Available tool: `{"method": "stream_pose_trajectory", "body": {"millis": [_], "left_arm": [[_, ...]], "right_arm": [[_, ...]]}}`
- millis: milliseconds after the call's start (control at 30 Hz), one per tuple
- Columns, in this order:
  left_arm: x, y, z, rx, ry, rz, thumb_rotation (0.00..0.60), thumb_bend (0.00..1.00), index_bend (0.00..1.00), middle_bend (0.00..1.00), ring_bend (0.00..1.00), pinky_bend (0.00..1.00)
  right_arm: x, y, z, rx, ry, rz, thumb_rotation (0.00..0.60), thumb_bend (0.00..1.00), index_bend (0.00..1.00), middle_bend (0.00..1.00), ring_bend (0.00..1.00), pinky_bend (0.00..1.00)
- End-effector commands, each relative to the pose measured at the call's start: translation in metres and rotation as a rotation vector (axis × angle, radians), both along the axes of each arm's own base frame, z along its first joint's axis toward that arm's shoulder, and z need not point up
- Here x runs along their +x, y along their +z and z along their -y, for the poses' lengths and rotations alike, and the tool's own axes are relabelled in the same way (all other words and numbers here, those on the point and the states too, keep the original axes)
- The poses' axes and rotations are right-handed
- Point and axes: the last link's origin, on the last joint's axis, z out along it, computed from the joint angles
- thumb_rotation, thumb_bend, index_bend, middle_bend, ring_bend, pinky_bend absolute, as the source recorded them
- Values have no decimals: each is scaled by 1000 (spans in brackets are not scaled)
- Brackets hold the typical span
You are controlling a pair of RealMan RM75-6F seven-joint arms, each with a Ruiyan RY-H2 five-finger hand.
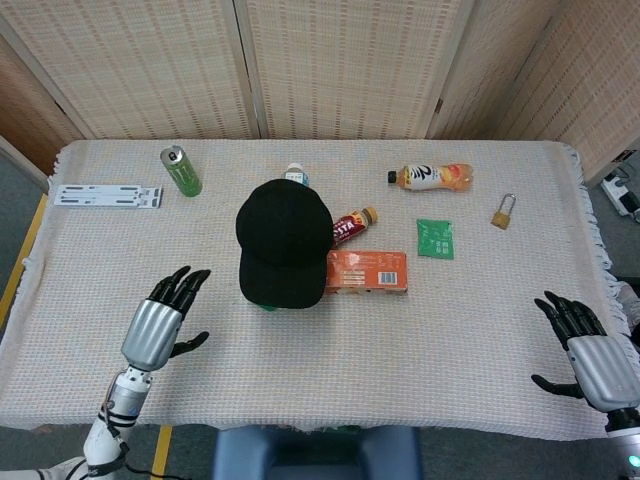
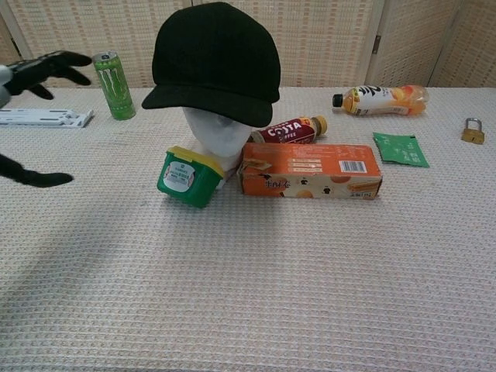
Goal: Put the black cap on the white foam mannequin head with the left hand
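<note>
The black cap sits on the white foam mannequin head, brim forward and low over the face; from above the cap hides the head. My left hand is open, fingers spread, well to the left of the cap and nearer the front edge; its dark fingers show at the chest view's left edge. At the front right corner my right hand is open and holds nothing.
Against the mannequin lie a green tub and an orange box, with a Costa bottle behind. Further off: green can, orange drink bottle, green packet, padlock, white strip.
</note>
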Motion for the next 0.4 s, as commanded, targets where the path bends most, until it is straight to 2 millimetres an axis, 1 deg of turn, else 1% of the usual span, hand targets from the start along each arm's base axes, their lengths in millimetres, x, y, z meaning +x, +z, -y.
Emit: {"method": "stream_pose_trajectory", "body": {"millis": [33,100,167,233,300,400], "left_arm": [[-86,62,58,-93,433,-93,600,39,2,181,101,239],[-100,74,67,-51,479,-73,600,40,11,180,97,229],[-110,81,72,-5,505,-70,600,40,25,180,97,227],[-112,87,71,5,489,-87,600,44,42,180,93,217],[-112,93,68,66,470,-76,600,48,49,180,86,204],[-113,94,67,97,456,-84,600,48,50,180,83,201]], "right_arm": [[0,-6,2,-2,-8,-9,600,4,0,0,0,0],[0,-9,3,-6,-11,-16,600,4,0,0,0,0],[1,-11,4,-10,-10,-20,600,4,0,0,0,0],[2,-13,5,-16,-4,-25,600,4,0,0,0,0],[2,-15,5,-15,-4,-31,600,4,0,0,0,0],[1,-17,4,-5,-3,-42,600,4,0,0,0,0]]}}
